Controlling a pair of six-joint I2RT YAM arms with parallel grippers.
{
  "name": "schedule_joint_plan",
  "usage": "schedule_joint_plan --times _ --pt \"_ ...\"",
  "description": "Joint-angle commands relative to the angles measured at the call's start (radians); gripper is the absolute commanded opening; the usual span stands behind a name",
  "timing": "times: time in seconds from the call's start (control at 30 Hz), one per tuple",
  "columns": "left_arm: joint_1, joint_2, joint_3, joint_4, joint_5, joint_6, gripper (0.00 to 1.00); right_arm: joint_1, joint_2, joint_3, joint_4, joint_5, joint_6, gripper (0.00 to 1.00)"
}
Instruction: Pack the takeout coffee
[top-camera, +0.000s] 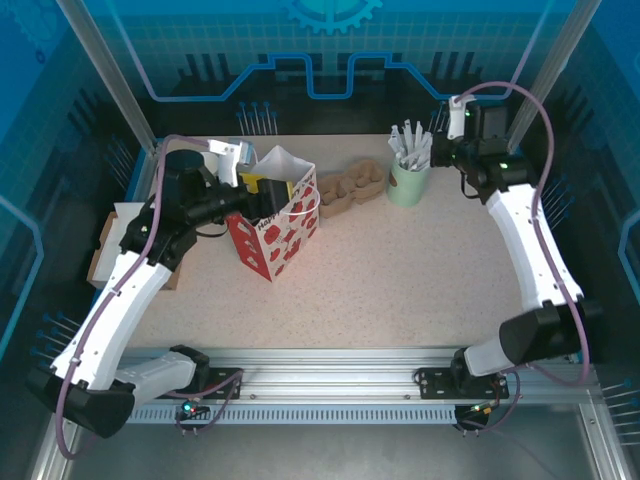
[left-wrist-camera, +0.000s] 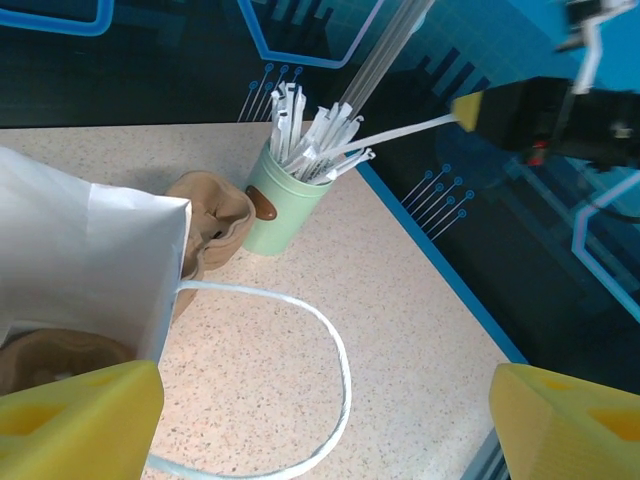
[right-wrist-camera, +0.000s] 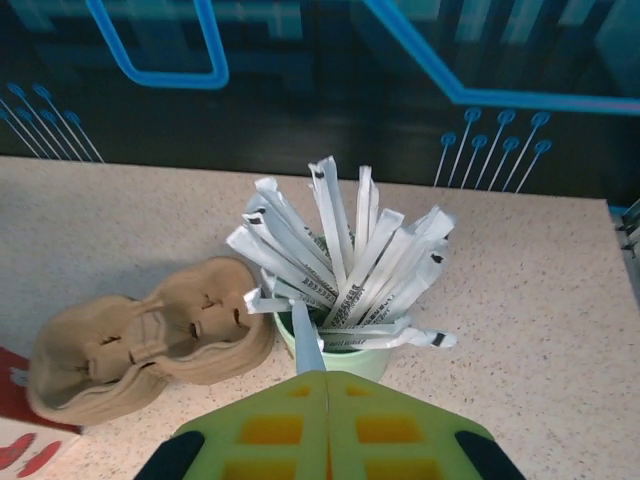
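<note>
The takeout coffee is hidden or out of view. A red-and-white bag (top-camera: 285, 235) stands open at the left of the table. My left gripper (top-camera: 262, 195) hovers at its mouth, open, with nothing between its yellow fingers (left-wrist-camera: 80, 420). The bag's white handle (left-wrist-camera: 330, 340) loops over the tabletop in the left wrist view. My right gripper (right-wrist-camera: 325, 378) is shut on a white stick (right-wrist-camera: 308, 345). The stick's far end still reaches into the mint-green cup (right-wrist-camera: 395, 355) of white sticks (right-wrist-camera: 340, 260).
A brown pulp cup carrier (top-camera: 350, 188) lies between the bag and the mint cup (top-camera: 408, 185). A cardboard box (top-camera: 105, 245) sits at the table's left edge. Something brown (left-wrist-camera: 60, 355) shows inside the bag. The blue-edged table border (left-wrist-camera: 440, 270) runs close past the cup.
</note>
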Motion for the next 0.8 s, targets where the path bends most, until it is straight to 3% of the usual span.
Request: schedule_joint_plan --times 0.0,0.2,0.43,0.57,0.77 --pt "-0.005 -0.043 -0.005 -0.032 -0.047 0.031 0.86 0.031 -0.12 0.018 -0.04 -0.01 -0.019 0.07" --pt "0.007 -0.09 -0.026 -0.08 -0.168 0.045 0.86 0.132 -0.247 0.034 -0.006 -0.235 0.028 0.06" --pt "0.026 -0.159 -0.06 -0.102 -0.318 0.035 0.86 0.392 -0.15 0.159 -0.028 -0.225 -0.016 0.06" --pt "0.032 -0.186 -0.066 -0.123 -0.372 0.042 0.86 0.484 -0.056 0.231 -0.05 -0.211 -0.035 0.06" --pt "0.035 -0.209 -0.077 -0.138 -0.403 0.051 0.86 0.538 0.076 0.287 -0.083 -0.171 -0.06 0.06"
